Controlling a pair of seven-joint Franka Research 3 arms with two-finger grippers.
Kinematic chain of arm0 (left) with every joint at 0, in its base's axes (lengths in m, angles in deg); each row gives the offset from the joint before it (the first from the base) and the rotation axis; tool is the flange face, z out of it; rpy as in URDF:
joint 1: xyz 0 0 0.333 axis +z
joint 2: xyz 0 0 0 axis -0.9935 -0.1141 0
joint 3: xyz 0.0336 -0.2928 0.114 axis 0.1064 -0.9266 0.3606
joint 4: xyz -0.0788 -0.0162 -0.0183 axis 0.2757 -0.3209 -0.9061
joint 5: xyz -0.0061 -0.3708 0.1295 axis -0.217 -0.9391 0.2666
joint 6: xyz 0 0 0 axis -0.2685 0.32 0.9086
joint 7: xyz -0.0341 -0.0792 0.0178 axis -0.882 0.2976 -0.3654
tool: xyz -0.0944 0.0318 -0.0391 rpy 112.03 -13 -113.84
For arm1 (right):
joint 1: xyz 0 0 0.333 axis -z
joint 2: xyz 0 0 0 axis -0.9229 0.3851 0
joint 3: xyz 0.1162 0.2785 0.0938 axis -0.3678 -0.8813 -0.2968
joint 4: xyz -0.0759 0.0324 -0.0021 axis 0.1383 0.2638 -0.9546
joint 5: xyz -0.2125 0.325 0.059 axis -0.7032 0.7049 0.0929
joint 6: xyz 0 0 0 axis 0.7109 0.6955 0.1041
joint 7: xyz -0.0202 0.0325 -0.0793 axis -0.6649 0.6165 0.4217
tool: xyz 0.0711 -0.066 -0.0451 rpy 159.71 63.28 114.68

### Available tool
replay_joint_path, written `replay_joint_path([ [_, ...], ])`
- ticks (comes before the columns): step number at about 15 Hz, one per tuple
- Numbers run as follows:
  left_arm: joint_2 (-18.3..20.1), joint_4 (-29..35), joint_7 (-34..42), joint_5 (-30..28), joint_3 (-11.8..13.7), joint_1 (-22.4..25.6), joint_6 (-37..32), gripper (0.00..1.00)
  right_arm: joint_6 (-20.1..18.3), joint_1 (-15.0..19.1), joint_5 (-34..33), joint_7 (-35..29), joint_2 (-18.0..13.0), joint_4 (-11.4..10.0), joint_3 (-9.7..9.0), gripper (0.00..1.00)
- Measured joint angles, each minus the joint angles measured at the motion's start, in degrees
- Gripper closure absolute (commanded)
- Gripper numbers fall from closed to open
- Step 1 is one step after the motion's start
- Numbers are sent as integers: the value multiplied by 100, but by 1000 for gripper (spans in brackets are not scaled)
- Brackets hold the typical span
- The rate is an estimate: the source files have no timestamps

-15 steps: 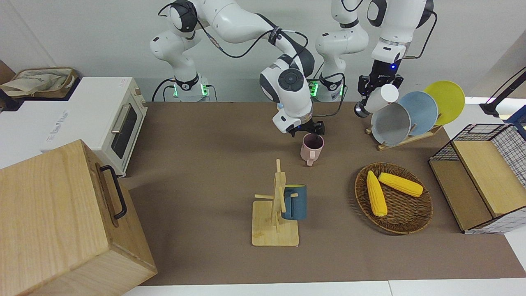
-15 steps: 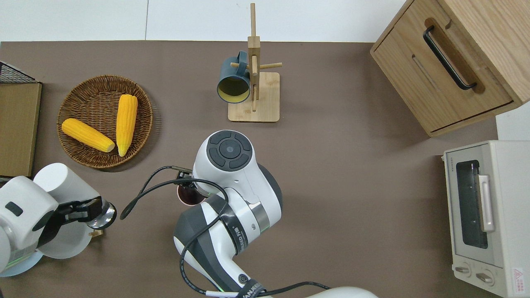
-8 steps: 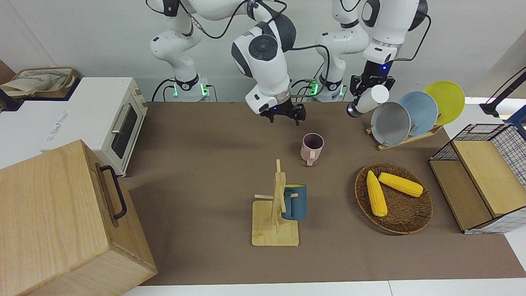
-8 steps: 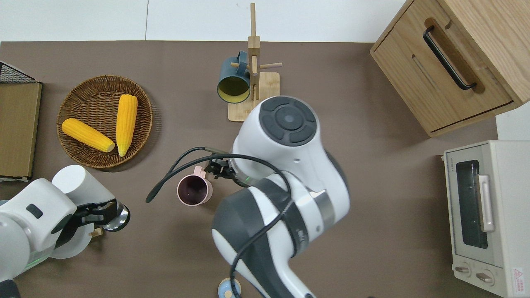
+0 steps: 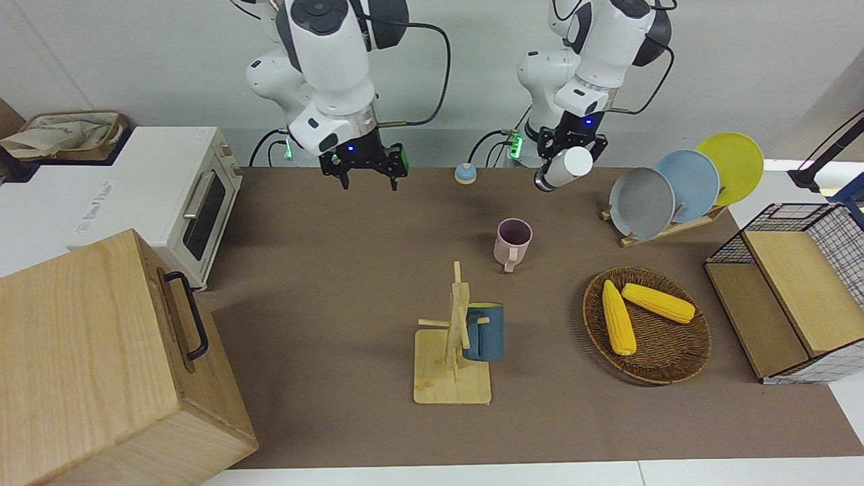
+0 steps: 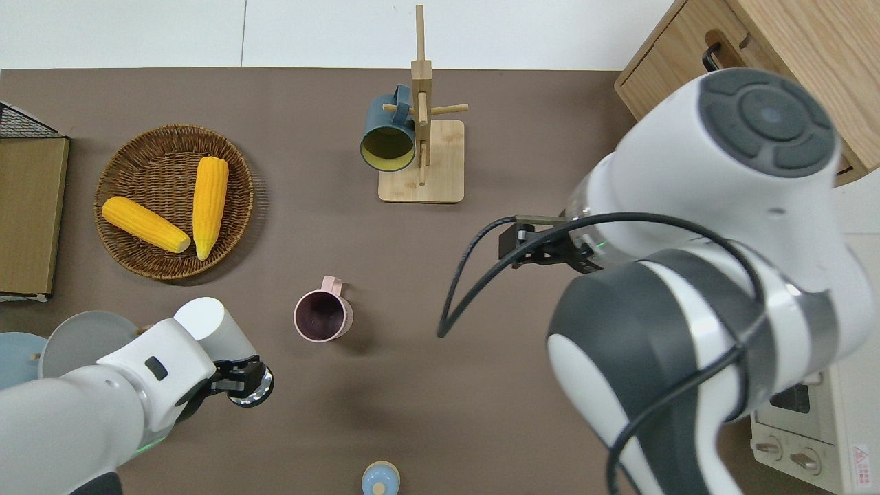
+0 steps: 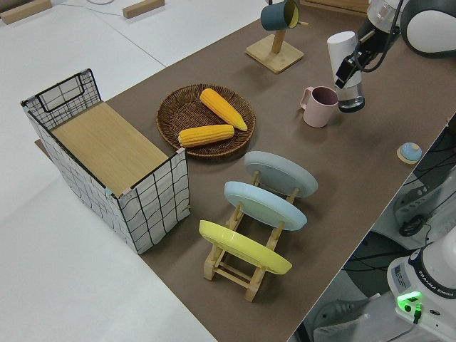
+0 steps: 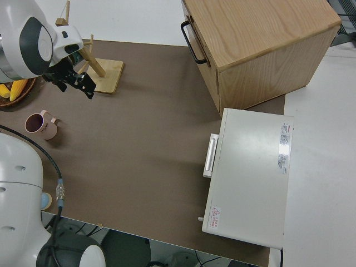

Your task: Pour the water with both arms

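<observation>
My left gripper [image 5: 568,143] is shut on a white bottle [image 5: 565,167] with a silver end, held tilted in the air. In the overhead view the bottle [image 6: 207,322] hangs over the table beside the pink mug [image 6: 321,318], slightly nearer the robots. The mug [image 5: 513,241] stands upright and free on the brown mat, handle pointing away from the robots. My right gripper [image 5: 368,172] is open and empty, raised over the mat [image 6: 543,249] between the mug and the toaster oven.
A small blue lid [image 5: 464,174] lies near the robots' edge. A mug tree [image 5: 453,337] carries a blue mug. A wicker basket [image 5: 665,368] holds two corn cobs. Plates stand in a rack [image 5: 675,185]. Also present: wire crate [image 5: 796,290], toaster oven [image 5: 169,196], wooden box [image 5: 101,364].
My right gripper moved away from the pink mug, rose and swung toward the toaster oven's end. My left gripper carried the bottle from the plate rack toward the mug.
</observation>
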Motion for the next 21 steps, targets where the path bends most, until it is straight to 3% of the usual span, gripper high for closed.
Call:
replay_joint_path([
  [3,0,172,-40,-39,-151,-94,62,1000,-311,192,-6,817,-198,-2,380,11],
  [10,-78,463,-179,-208,-626,-98,350,1000,-560,400,-189,1751,-552,-11,960,11],
  [18,-531,411,-337,-212,-704,-98,323,1000,-560,400,-188,1799,-561,-25,1110,11],
  [21,-878,75,-450,-211,-704,-94,-64,1000,-560,401,-188,1799,-561,-25,1173,11],
])
